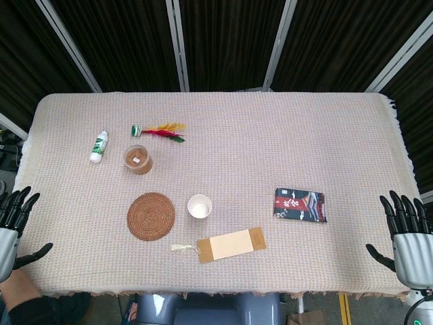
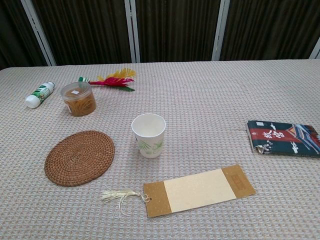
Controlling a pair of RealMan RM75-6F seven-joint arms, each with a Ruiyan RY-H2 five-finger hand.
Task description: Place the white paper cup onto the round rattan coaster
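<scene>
The white paper cup [image 1: 199, 206] [image 2: 149, 135] stands upright near the table's middle, with a green leaf print on its side. Just to its left lies the round rattan coaster [image 1: 151, 216] [image 2: 79, 157], bare on top. A small gap separates cup and coaster. My left hand [image 1: 12, 223] hovers at the table's left edge, fingers spread, holding nothing. Over the right edge, my right hand [image 1: 408, 240] is likewise spread and empty. Both hands are far from the cup, and neither shows in the chest view.
A brown bookmark with a tassel [image 1: 230, 245] [image 2: 196, 190] lies in front of the cup. Behind the coaster stand a clear jar [image 1: 139, 159] [image 2: 79, 98], a feather shuttlecock [image 1: 161, 131] [image 2: 111, 80] and a small white bottle [image 1: 99, 146] [image 2: 39, 94]. A dark packet [image 1: 300, 204] [image 2: 282, 137] lies to the right.
</scene>
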